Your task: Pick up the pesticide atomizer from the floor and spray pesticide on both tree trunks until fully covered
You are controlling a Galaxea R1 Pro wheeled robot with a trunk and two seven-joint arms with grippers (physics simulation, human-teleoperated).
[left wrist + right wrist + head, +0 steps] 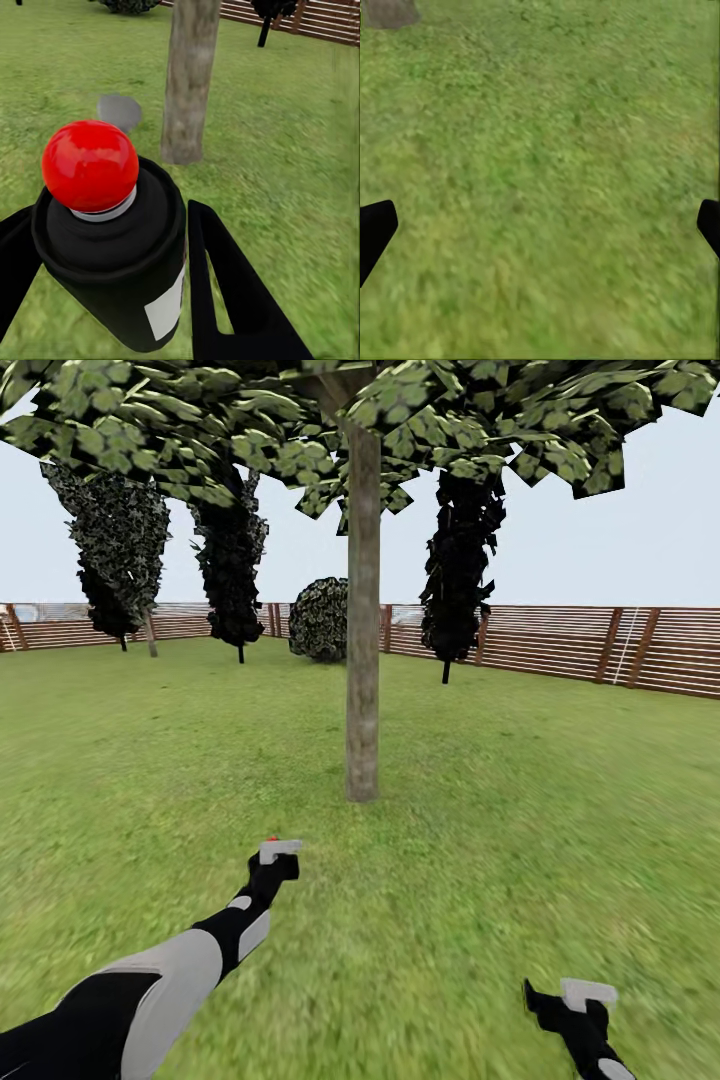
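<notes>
1. Your left end effector [142, 300] was clamped on the pesticide atomizer [112, 240], a dark canister with a round red cap and a pale label, held between the two black fingers [232, 300].
2. In the head view, the atomizer [277, 850] showed only as a red dot behind the gripper's grey part at the tip of your outstretched left arm, raised above the grass and pointing toward the tree.
3. The tree trunk [362, 630] stood straight ahead of the atomizer, apart from it, a bare grey-brown column rising from the lawn into a broad green canopy [300, 430]. The left wrist view showed the same trunk [187, 82] beyond the red cap.
4. Your right end effector [575, 1000] hung low on the right over the grass, holding nothing; in the right wrist view its black fingertips [375, 229] sat wide apart at the picture's edges.
5. The lawn [560, 810] spread all around. Behind the tree were a round bush [320, 620], three dark narrow columnar trees [460, 560], and a brown slatted fence [620, 645] under a pale sky.
</notes>
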